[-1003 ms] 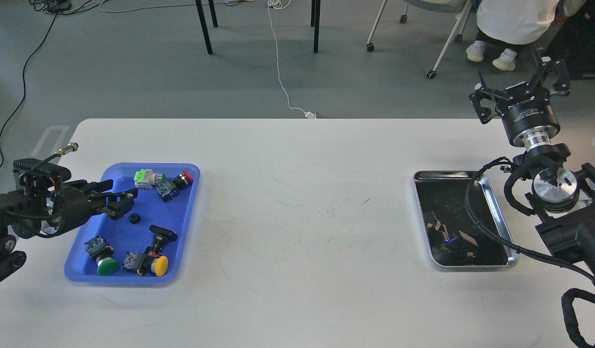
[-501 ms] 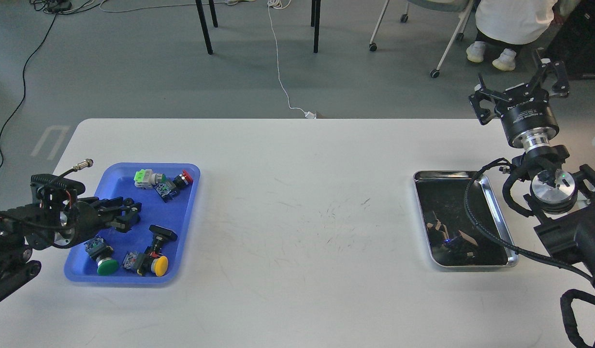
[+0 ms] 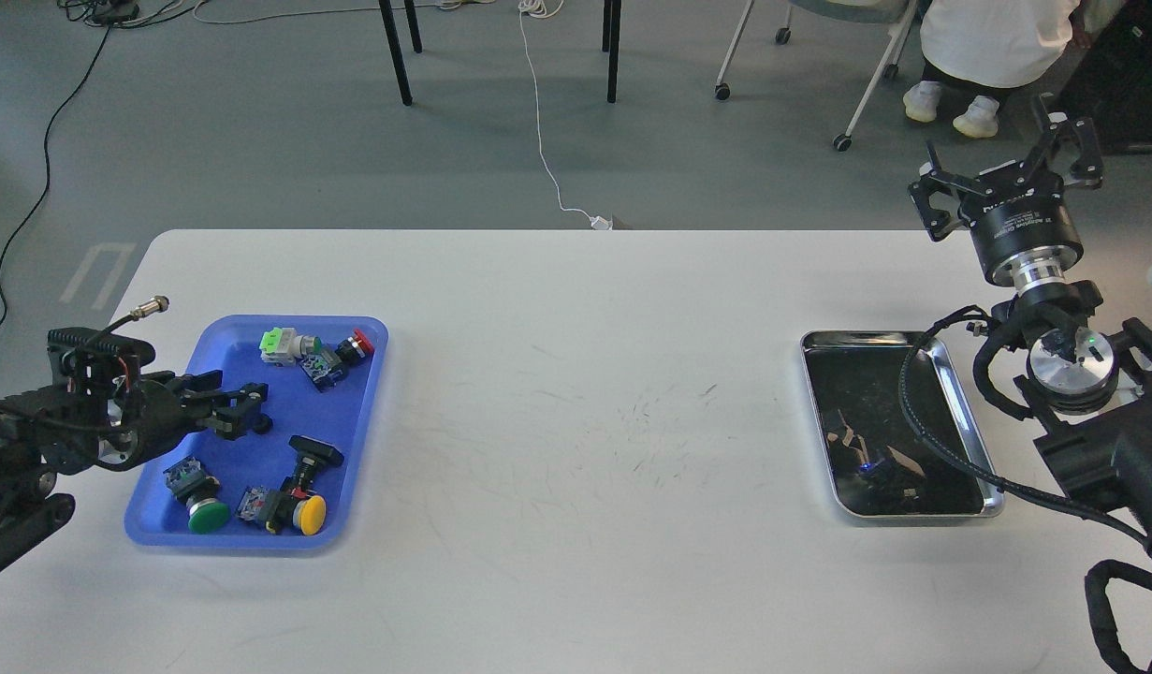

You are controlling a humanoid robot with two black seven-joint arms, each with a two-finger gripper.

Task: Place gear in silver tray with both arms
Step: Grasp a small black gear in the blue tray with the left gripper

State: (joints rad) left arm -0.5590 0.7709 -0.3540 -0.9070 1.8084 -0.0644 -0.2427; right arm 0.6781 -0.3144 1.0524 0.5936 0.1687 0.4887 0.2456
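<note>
1 blue plastic tray, 1 shiny steel tray, 5 push-button switches, 2 black arms.

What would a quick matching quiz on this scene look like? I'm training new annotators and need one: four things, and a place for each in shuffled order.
Things:
1. silver tray
2. blue tray
3. left gripper
4. right gripper

Places:
A. over the blue tray
B. left part of the table
C. raised past the table's far right corner
D. right part of the table

Pairs: 1-D, 2-B, 3-A, 4-C
</note>
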